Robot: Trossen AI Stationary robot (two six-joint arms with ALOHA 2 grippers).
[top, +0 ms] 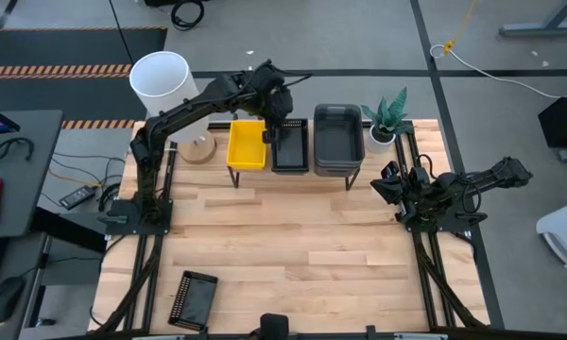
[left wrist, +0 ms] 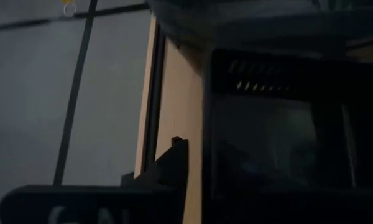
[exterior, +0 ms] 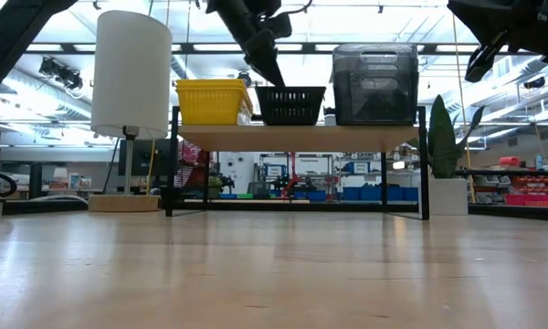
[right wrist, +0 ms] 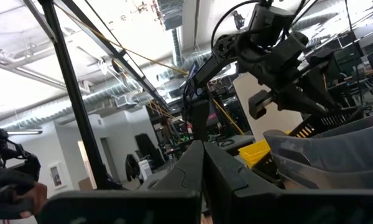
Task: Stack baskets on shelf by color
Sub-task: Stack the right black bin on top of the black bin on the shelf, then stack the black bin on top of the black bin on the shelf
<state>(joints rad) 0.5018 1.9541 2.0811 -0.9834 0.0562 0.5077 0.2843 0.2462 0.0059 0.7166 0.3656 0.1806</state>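
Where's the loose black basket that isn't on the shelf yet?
In the high view the loose black basket lies on the table's near left corner, far from the shelf, on the left arm's side.

No readable text, label, brand, number or sign in any view. Left wrist view: pale marks on the dark bar across the near edge, cut off and not legible. Low view: signs and boxes in the room behind the table, too small to read. Baskets, shelf, lamp and plant pot carry no visible lettering.
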